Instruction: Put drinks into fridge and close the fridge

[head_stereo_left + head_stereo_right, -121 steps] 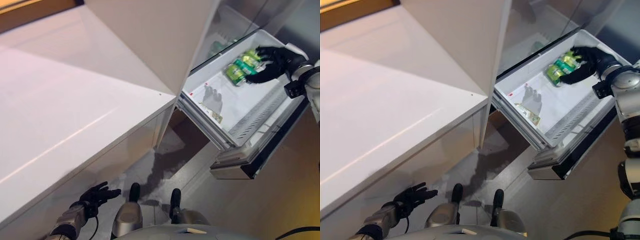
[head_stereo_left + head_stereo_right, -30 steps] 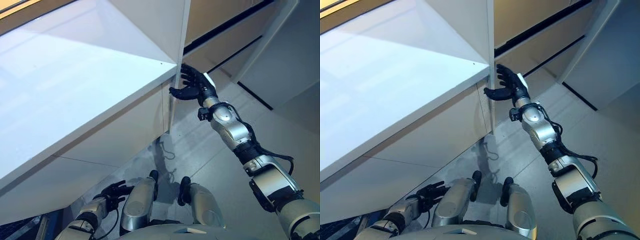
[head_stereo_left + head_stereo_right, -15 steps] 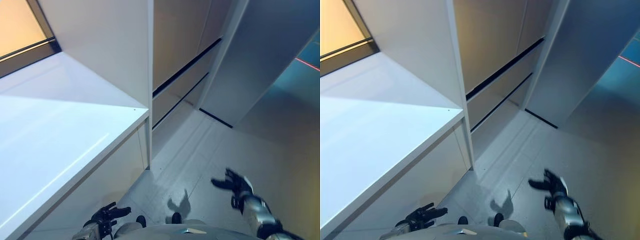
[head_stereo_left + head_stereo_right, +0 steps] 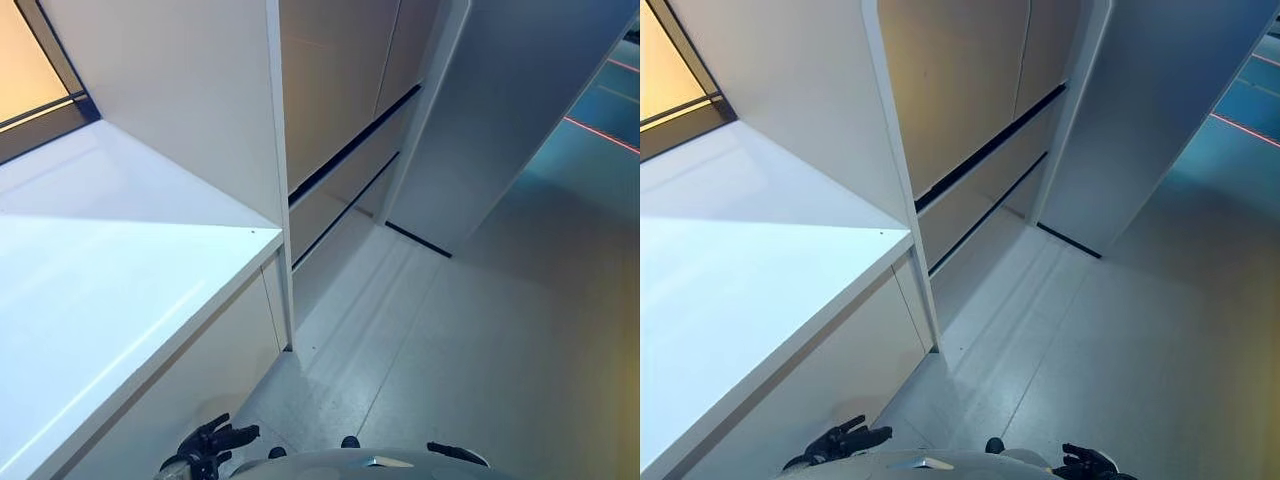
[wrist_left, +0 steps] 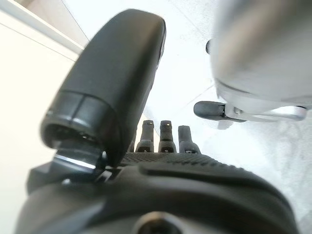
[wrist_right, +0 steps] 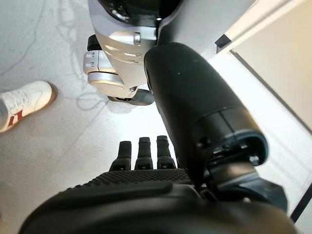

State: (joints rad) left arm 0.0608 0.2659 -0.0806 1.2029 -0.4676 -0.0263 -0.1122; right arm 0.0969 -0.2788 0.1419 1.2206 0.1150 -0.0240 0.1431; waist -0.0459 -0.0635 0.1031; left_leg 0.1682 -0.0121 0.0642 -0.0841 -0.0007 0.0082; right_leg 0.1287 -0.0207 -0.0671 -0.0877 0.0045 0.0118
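Note:
The fridge [image 4: 340, 110] is a wall of beige panels split by dark gaps, and its drawer front [image 4: 345, 190] lies shut and flush with them. My left hand [image 4: 212, 441] hangs low by the counter's base, fingers spread straight and empty; its wrist view [image 5: 161, 139] shows the same. My right hand [image 4: 1087, 461] hangs low at my right side over the floor, fingers straight and empty, as in its wrist view [image 6: 141, 151].
A white counter [image 4: 120, 290] runs along the left under a tall white side panel [image 4: 180, 110]. A grey wall panel [image 4: 500, 120] stands right of the fridge. Grey floor [image 4: 480, 340] spreads to the right. A person's white shoe [image 6: 22, 105] rests on the floor.
Four seconds ago the drawer stood open with green cans under my right hand; now it is shut. My right hand has dropped from the counter's corner to my side. The camera has shifted.

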